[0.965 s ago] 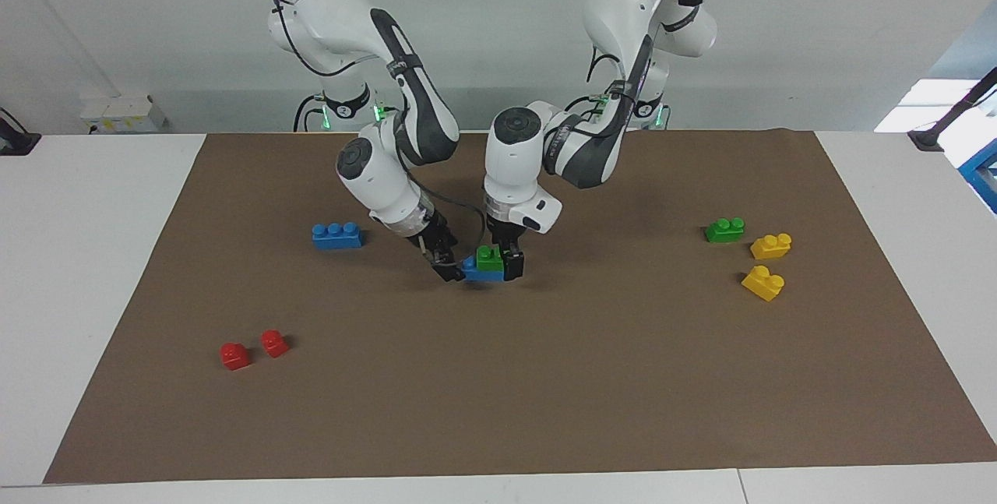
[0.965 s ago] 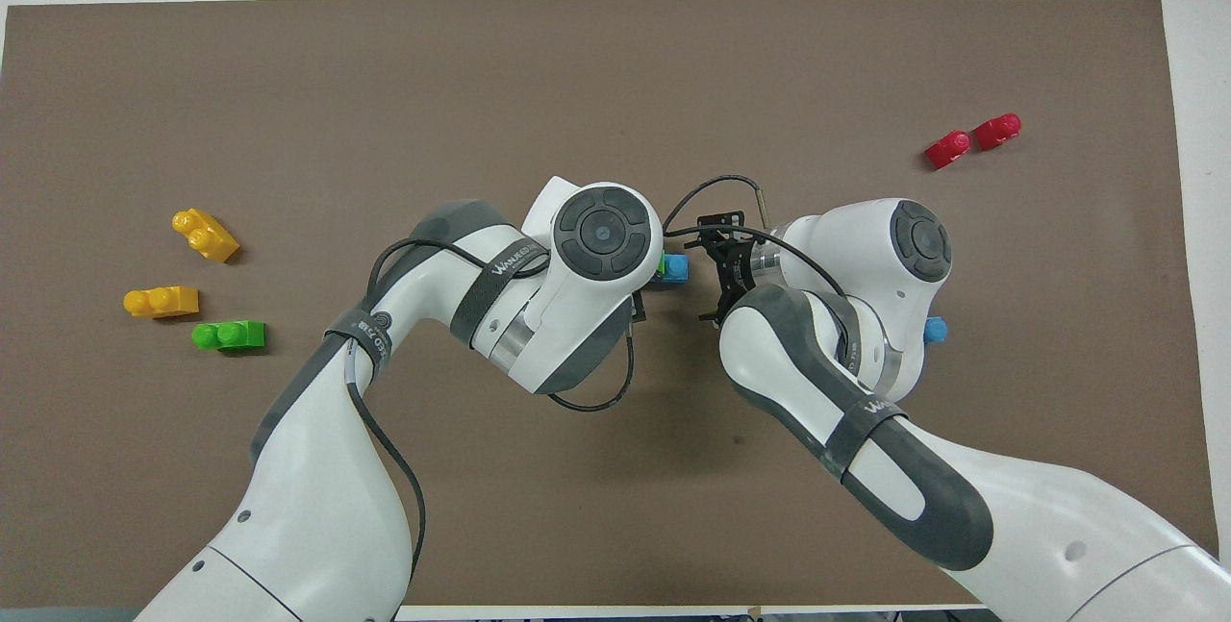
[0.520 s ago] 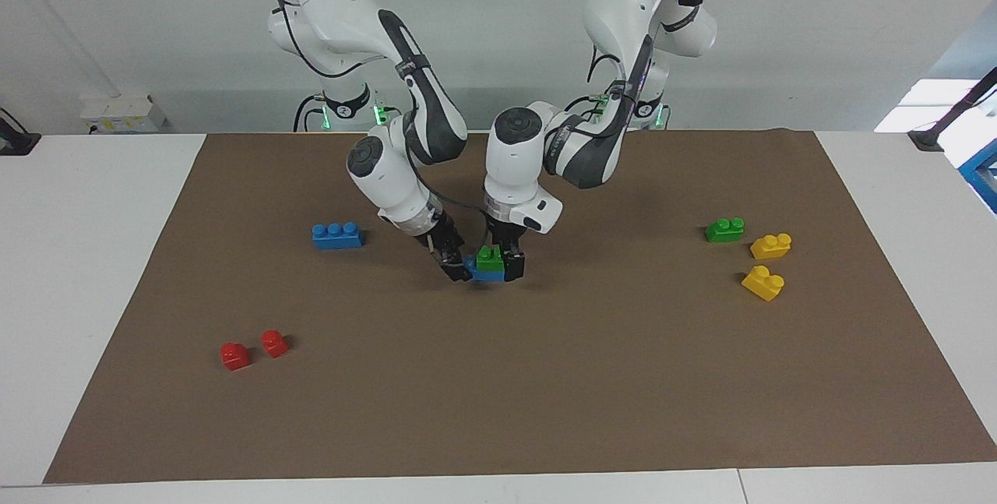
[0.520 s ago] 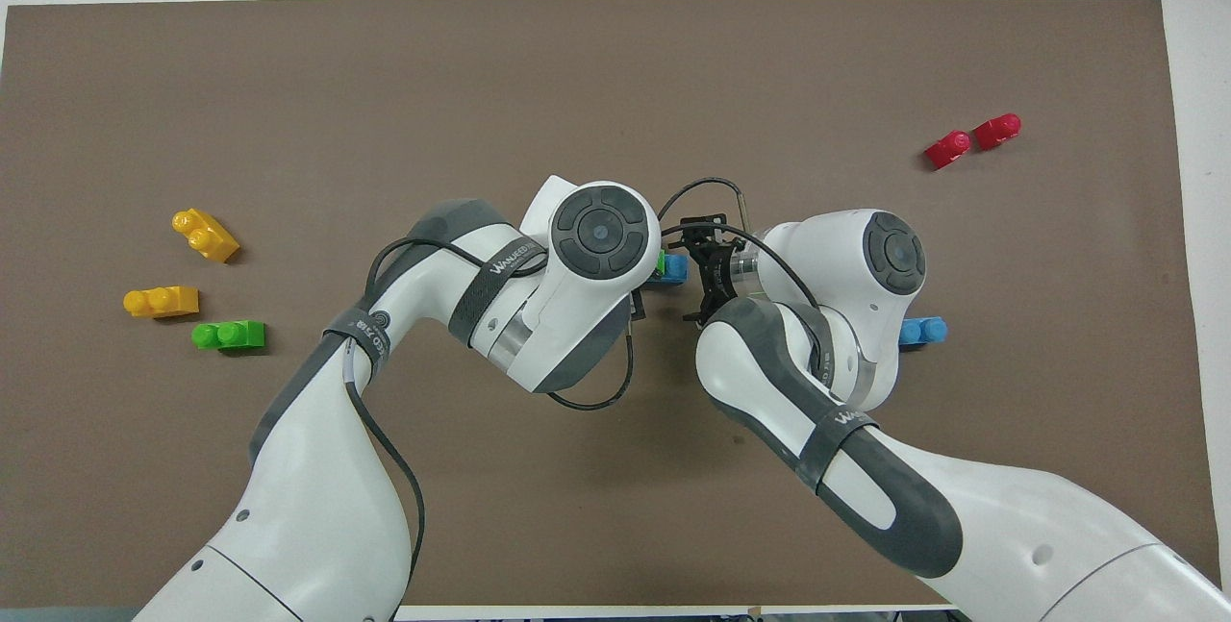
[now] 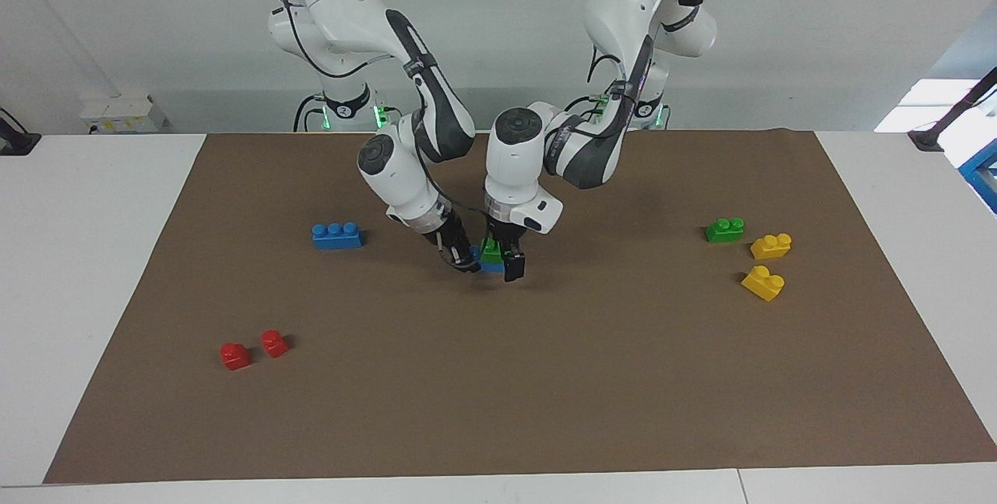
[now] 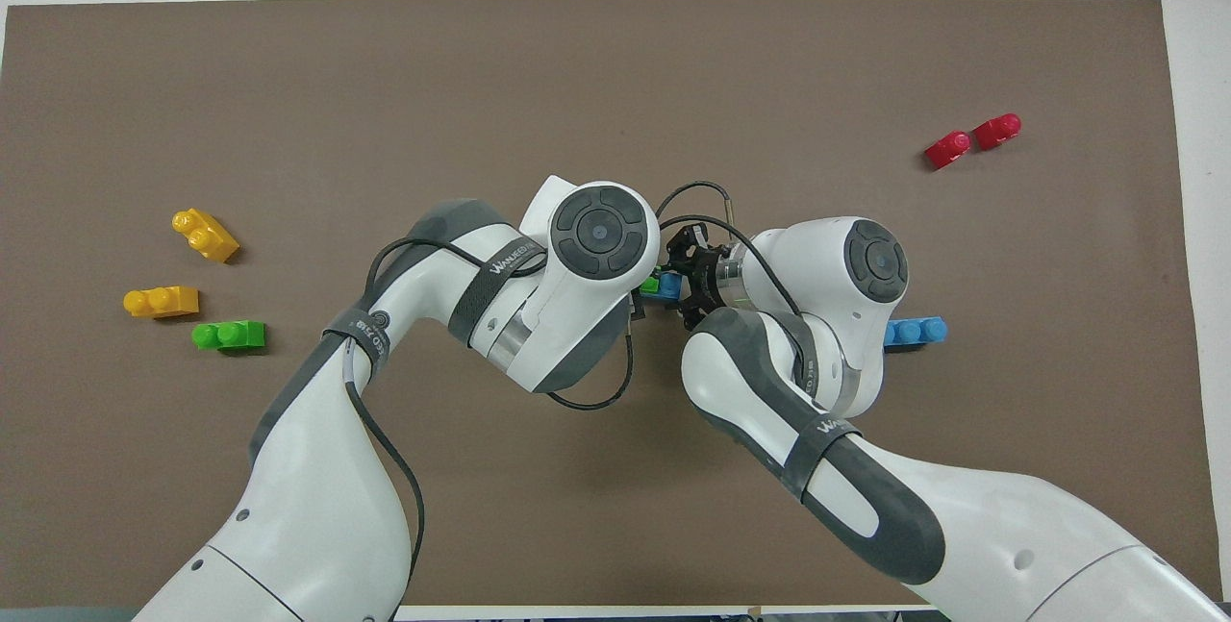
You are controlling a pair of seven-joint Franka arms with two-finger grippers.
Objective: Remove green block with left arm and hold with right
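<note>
At the middle of the brown mat [image 5: 545,379] on the bench [image 5: 93,255], we see both arms meeting over a small stack: the green block [image 5: 491,252] sits on top of a blue brick [image 5: 489,266], of which only a sliver shows. Our left claw [image 5: 502,261] comes straight down on the stack and is wide open at the green block, one dark finger [image 5: 513,266] showing on the side toward the left arm's end. Our right claw [image 5: 465,256] comes in at a slant from the right arm's end and presses against the blue brick; we cannot tell whether it is clenched or released. Whether the stack touches the mat is hidden.

A second green brick [image 5: 724,230] lies near two yellow bricks [image 5: 769,246] at the left arm's end. Another blue brick [image 5: 336,235] and two red bricks [image 5: 235,355] lie toward the right arm's end.
</note>
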